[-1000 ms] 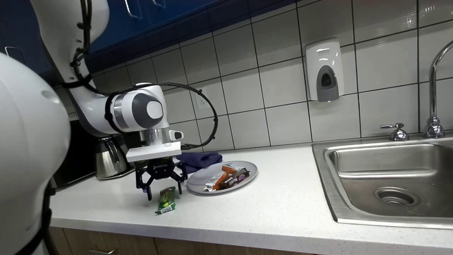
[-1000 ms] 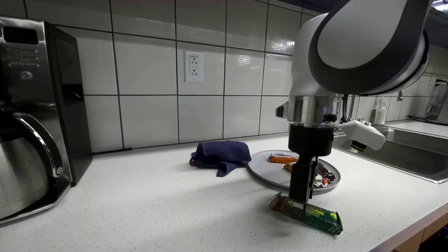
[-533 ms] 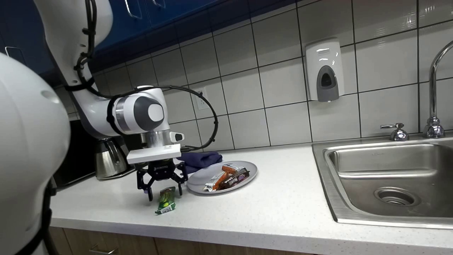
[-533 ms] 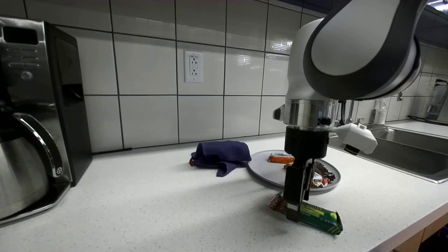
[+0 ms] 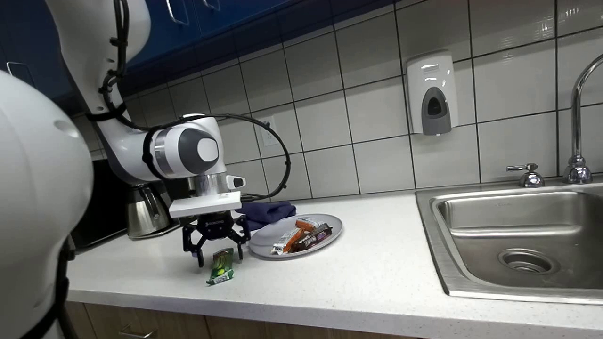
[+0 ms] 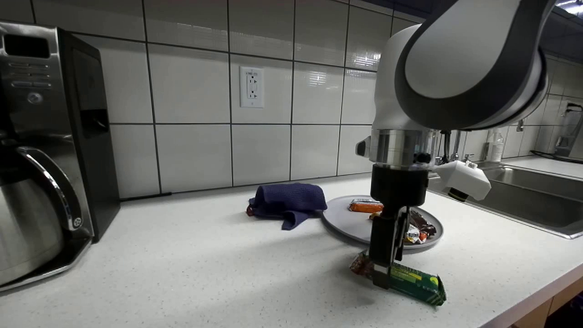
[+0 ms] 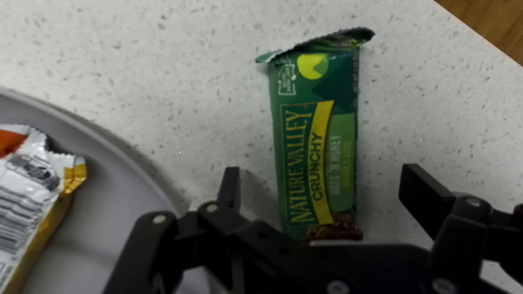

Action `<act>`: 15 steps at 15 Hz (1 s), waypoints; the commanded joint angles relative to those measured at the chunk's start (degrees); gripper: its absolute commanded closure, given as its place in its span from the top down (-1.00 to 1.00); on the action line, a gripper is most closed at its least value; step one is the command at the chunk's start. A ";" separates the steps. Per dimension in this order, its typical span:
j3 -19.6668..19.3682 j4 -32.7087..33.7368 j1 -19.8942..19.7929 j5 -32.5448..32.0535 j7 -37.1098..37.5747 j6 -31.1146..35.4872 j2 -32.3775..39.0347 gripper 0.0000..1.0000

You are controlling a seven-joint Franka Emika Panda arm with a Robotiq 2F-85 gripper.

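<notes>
A green wrapped granola bar (image 7: 314,134) lies flat on the white speckled counter. It shows in both exterior views (image 5: 221,269) (image 6: 416,284). My gripper (image 7: 321,175) is open, with one finger on each side of the bar and a gap on both sides; it holds nothing. The near end of the bar is hidden under the gripper body in the wrist view. In an exterior view the gripper (image 5: 221,261) points down with its fingertips low, close to the counter. In an exterior view a finger (image 6: 381,275) covers part of the bar.
A grey plate (image 5: 271,235) with several wrapped bars (image 5: 311,238) stands beside the gripper. A purple cloth (image 6: 287,200) lies behind it. A coffee maker (image 6: 86,136) stands near the wall. A steel sink (image 5: 438,263) is set in the counter. The counter's front edge (image 5: 282,315) is near the green bar.
Between one second and half a second ago, my gripper shifted slightly and came a little lower around the bar. Since then it has stayed still. The green bar has not moved.
</notes>
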 commanded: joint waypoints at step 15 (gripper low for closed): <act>0.97 1.16 -1.63 -1.88 1.82 -2.73 -3.29 -0.65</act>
